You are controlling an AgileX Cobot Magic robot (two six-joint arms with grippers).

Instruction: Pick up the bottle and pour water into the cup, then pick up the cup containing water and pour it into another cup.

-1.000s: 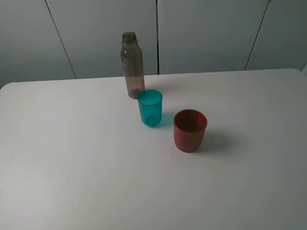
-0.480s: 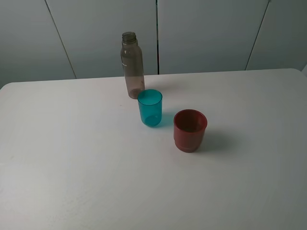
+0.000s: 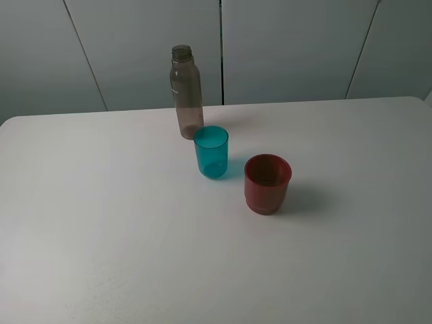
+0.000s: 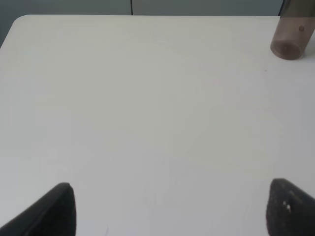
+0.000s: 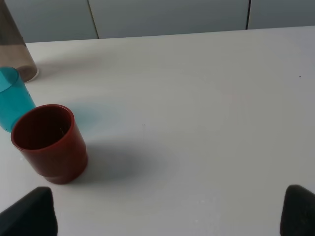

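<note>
The left gripper [image 4: 170, 209] shows in the left wrist view only as two dark fingertips [image 4: 54, 211], set wide apart with nothing between them, held above bare white table [image 4: 147, 108]. Ahead of it the tabletop runs free to the far edge, where a rounded corner meets the grey wall panels. Well ahead and off to one side of the fingers stands the base of the bottle [image 4: 290, 34], cut off by the frame; whether it holds anything cannot be told here.

The right gripper [image 5: 167, 216] likewise shows two dark fingertips [image 5: 29, 216] spread wide, gripping nothing. The red cup [image 5: 48, 142] stands upright just ahead of one fingertip; its dark interior shows no clear contents. Just beyond it is the teal cup [image 5: 12, 98], upright, and past that the bottle's lower body [image 5: 15, 54]. The rest of the tabletop ahead of this gripper is free up to the far edge.

In the exterior high view neither gripper appears. The bottle [image 3: 186, 91] stands upright and capless near the table's [image 3: 101, 223] far edge, with the teal cup [image 3: 212, 152] just in front of it and the red cup [image 3: 267, 183] near that, apart from it. Both cups are open-topped; water cannot be made out in any vessel.
</note>
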